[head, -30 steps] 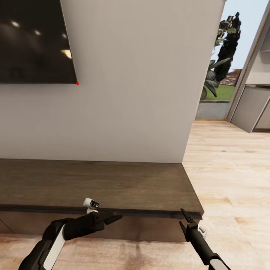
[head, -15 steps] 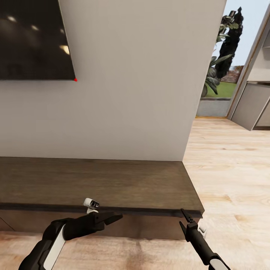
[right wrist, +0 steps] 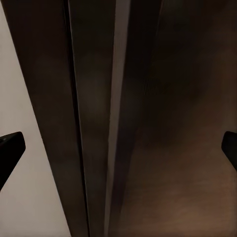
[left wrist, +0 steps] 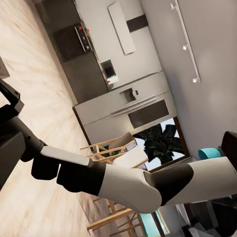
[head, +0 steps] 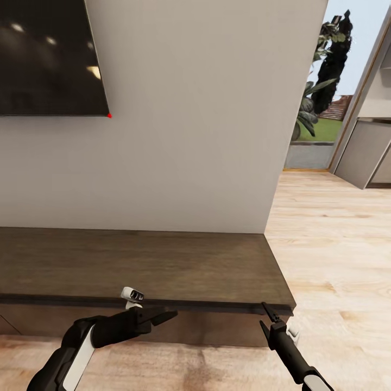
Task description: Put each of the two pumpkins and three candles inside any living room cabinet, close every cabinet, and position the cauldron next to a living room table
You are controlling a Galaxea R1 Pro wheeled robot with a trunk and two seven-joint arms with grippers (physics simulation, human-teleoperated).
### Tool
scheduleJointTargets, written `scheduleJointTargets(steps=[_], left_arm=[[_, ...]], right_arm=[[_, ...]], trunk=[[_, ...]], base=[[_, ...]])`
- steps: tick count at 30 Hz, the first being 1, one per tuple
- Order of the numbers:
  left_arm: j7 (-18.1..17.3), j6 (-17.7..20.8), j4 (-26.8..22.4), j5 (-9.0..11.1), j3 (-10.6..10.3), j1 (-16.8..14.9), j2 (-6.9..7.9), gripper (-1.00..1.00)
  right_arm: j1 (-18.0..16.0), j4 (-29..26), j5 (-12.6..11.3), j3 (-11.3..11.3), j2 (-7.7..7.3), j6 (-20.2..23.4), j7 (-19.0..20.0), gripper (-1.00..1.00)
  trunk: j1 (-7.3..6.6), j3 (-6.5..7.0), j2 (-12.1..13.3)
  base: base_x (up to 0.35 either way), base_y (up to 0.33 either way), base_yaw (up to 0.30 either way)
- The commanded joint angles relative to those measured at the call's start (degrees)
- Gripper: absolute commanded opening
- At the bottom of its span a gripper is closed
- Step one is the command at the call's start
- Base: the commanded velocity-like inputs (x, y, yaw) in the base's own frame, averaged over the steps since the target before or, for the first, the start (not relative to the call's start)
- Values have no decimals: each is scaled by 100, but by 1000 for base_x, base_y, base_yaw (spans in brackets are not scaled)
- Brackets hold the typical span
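The robot is facing the long low dark-brown wooden cabinet (head: 136, 266), which is standing against the white wall. To open a front cleanly, the fingers should be hooking its top edge squarely. The right gripper (head: 266, 316) is hovering wide open and empty at the cabinet's near right edge; the left gripper (head: 163, 315) looks narrow and empty.

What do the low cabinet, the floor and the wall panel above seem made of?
Cabinet: dark-brown wood or veneer, matte, with faint grain streaks. Floor: light wood planks, visible seams and grain. Black panel: glossy, likely a glass screen, mirroring ceiling lights.
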Motion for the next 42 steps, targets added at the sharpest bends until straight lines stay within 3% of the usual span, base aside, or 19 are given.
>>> scheduleJointTargets(steps=[1,14,15,42], left_arm=[[-5,60,0,14,-4,-2,2,100],[-2,60,0,-17,-5,-2,2,100],[-1,60,0,-16,-5,-2,2,100],[4,60,0,-25,-14,-2,2,100]], right_arm=[[-2,2,-53,-5,0,59,10,100],[-2,2,-52,-5,0,54,11,100],[-2,2,-52,-5,0,54,11,-100],[-2,2,-53,-5,0,54,11,-100]], trunk=[[-1,-5,-2],[-1,-5,-2],[-1,-5,-2],[-1,-5,-2]], base=[[8,0,0],[1,0,0],[0,0,0],[0,0,0]])
